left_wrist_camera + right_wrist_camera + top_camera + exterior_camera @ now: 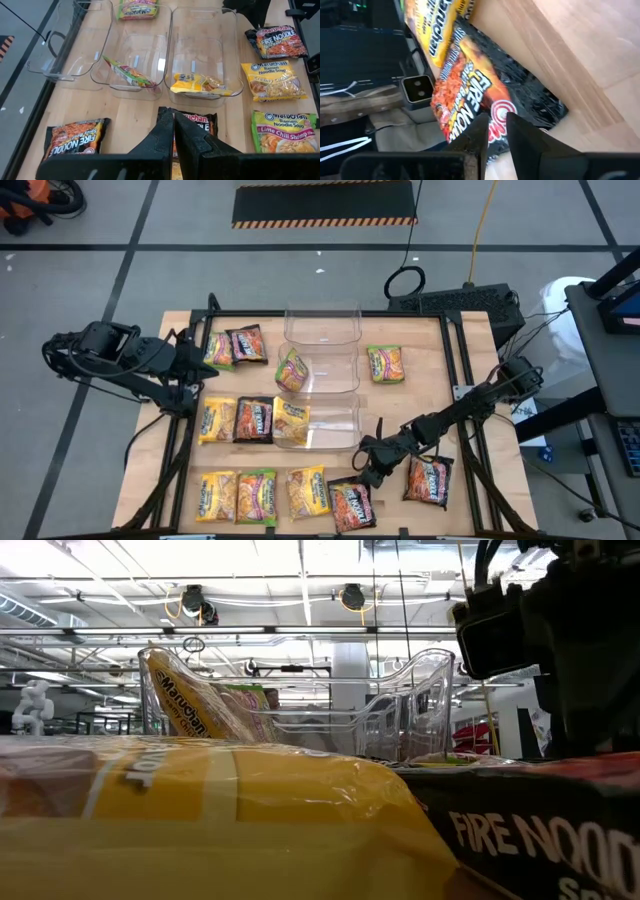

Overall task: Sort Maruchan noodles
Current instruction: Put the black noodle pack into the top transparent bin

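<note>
Left gripper point(207, 360), fingers together and empty, waits mid-left in the high view. Noodle packets point(237, 420) lie across the table; two sit in the bins point(322, 378). Lower right, the right gripper point(367, 467), fingers narrow, hangs over a dark packet point(350, 503).

We are holding our left claw point(197, 356) pinched together at the tabletop's point(455, 395) left edge, while our right claw point(368, 472) is reaching low near its front edge, fingers narrowly parted.

Overhead view straight down on whole table point(330, 395), low view level at tabletop, pressed against packets, wrist views close past own fingers, clear bins point(322, 370) shared by overhead, low, left wrist
</note>
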Robot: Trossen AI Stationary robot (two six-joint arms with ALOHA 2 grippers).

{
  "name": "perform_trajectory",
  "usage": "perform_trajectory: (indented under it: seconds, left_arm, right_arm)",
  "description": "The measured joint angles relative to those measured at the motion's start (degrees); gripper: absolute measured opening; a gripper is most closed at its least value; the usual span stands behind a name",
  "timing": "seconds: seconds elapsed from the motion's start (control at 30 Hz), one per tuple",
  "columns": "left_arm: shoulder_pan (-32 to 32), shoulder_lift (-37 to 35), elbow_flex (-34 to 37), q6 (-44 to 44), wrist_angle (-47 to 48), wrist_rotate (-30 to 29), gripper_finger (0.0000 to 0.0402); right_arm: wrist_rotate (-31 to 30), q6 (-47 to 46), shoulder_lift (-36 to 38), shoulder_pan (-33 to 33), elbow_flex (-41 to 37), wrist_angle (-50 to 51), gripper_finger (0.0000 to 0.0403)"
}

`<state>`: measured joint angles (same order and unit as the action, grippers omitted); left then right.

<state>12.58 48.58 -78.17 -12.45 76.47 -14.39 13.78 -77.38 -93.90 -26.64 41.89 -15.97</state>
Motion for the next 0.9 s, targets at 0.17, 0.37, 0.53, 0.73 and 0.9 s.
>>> perform_trajectory:
  seconds: [0.17,0.37,0.53,0.73,0.9]
  left_arm:
    - [0.0,0.0,0.0,0.1,0.0,0.0,0.0021]
    - [0.0,0.0,0.0,-0.3,0.0,0.0,0.0021]
    - [0.0,0.1,0.0,-0.9,0.0,0.0,0.0021]
    - [0.0,0.0,0.0,-1.2,-0.1,0.0,0.0021]
    - [0.0,0.0,0.0,-1.3,0.0,0.0,0.0021]
  right_arm:
    - [3.4,0.1,0.3,0.2,0.0,5.3,0.0055]
    - [5.8,0.5,0.3,0.8,0.0,9.0,0.0055]
    - [5.2,2.0,0.3,1.7,0.0,9.0,0.0055]
    - [-0.3,2.0,0.3,2.1,0.0,8.6,0.0055]
    - [-0.1,1.6,0.3,2.2,-0.1,8.5,0.0055]
